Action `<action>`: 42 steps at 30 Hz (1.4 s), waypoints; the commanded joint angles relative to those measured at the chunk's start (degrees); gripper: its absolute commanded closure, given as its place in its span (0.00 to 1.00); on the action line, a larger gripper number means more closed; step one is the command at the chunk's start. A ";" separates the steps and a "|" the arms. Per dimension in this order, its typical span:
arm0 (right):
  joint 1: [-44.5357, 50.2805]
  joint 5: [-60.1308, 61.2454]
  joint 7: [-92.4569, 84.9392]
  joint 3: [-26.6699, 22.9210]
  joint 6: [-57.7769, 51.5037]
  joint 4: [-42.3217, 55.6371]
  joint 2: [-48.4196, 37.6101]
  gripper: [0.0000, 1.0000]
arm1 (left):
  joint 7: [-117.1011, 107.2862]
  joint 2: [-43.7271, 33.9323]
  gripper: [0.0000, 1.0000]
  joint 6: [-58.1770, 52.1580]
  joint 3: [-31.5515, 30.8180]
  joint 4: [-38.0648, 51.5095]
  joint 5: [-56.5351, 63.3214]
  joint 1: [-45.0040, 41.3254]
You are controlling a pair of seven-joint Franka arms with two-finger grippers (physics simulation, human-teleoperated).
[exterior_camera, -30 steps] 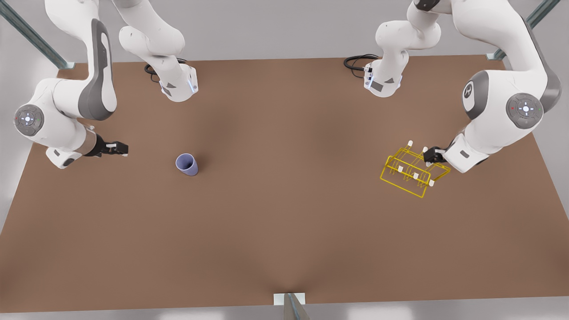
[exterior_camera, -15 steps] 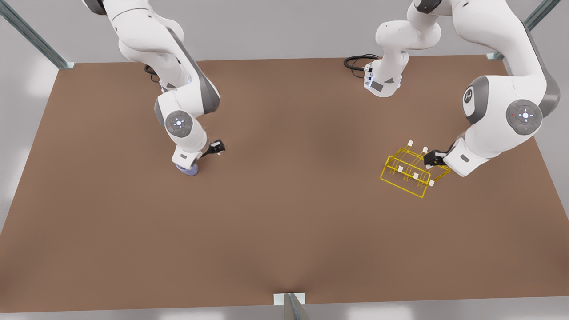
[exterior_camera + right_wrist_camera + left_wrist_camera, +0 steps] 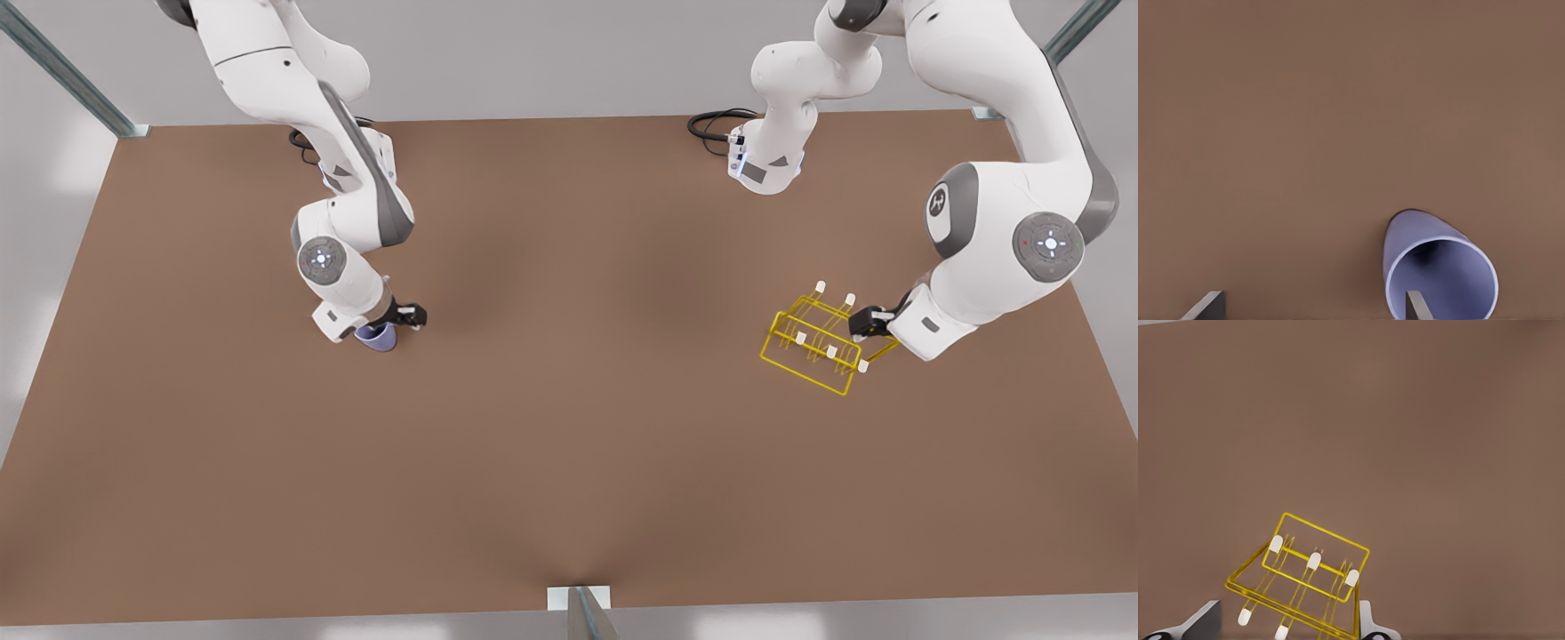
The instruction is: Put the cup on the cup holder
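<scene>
On the brown table (image 3: 569, 427), we note these things:

Cup: we see the small pale lavender-blue tapered tumbler without handle (image 3: 378, 337) standing on the table at the front view's left. Its open mouth faces up, and the wrist of one arm covers a part of it. In the right wrist view the cup (image 3: 1439, 268) shows its round rim and dark inside.

Right gripper: the right gripper (image 3: 412, 315) hangs just beside the cup, toward the front view's right of it. In its own wrist view we see two grey fingertips (image 3: 1205, 307) spread wide apart, and one of them stands in front of the cup's rim. They pinch nothing.

Cup holder: the bright yellow thin-wire rack with white-tipped prongs (image 3: 818, 345) lies on the table at the front view's right, well apart from the cup. In the left wrist view the holder (image 3: 1301, 580) looks tilted.

Left gripper: the left gripper (image 3: 864, 322) is at the edge of the holder that is nearest to its arm. In its wrist view the pale fingers (image 3: 1203, 623) stand apart, on both sides of the yellow frame. We cannot tell if they touch the wire.
</scene>
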 commanded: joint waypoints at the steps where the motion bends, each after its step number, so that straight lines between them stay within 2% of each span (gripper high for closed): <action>1: -0.13 -0.07 8.03 0.01 4.13 -0.80 0.08 0.00 | 0.18 0.03 0.00 0.01 0.01 -0.02 0.01 0.00; 18: -2.06 -1.30 5.21 0.01 9.76 -6.52 1.40 0.00 | 0.18 0.12 0.00 -0.17 0.10 -0.02 -0.08 0.00; 20: -2.06 -1.30 5.13 0.01 13.18 -9.07 1.49 0.00 | 0.18 0.12 0.00 -0.17 0.01 -0.02 -0.08 0.00; 27: -2.06 -1.30 4.69 0.01 13.45 -10.65 2.02 0.02 | 0.18 0.21 0.00 0.01 0.10 -0.02 -0.08 0.00; 28: -2.06 -1.30 4.16 0.01 13.63 -10.65 2.37 0.13 | 0.18 0.21 0.00 -0.08 0.01 -0.02 -0.08 0.00; 30: -2.06 -1.30 3.63 0.01 14.33 -10.74 3.07 0.26 | 0.18 0.21 0.00 -0.08 0.10 -0.02 -0.08 0.00; 33: -2.06 -1.30 3.46 0.01 15.30 -10.83 3.95 0.34 | 0.18 0.21 0.00 -0.17 0.10 -0.02 -0.08 0.00; 34: -2.06 -1.30 2.40 0.01 15.21 -10.91 4.04 0.42 | 0.18 0.21 0.00 -0.17 0.10 -0.02 -0.08 0.00; 36: -2.06 -1.39 1.70 0.01 15.12 -11.00 3.95 0.70 | 0.18 0.21 0.00 -0.34 0.10 -0.02 -0.08 0.00; 37: -2.15 -1.48 -1.02 0.01 15.03 -11.00 3.95 0.79 | 0.18 0.21 0.00 -0.34 0.10 -0.02 -0.08 0.00; 42: -2.68 -1.57 -2.25 0.10 10.29 -10.56 0.35 0.79 | 0.27 0.12 0.00 -0.34 0.10 -0.02 -0.08 0.00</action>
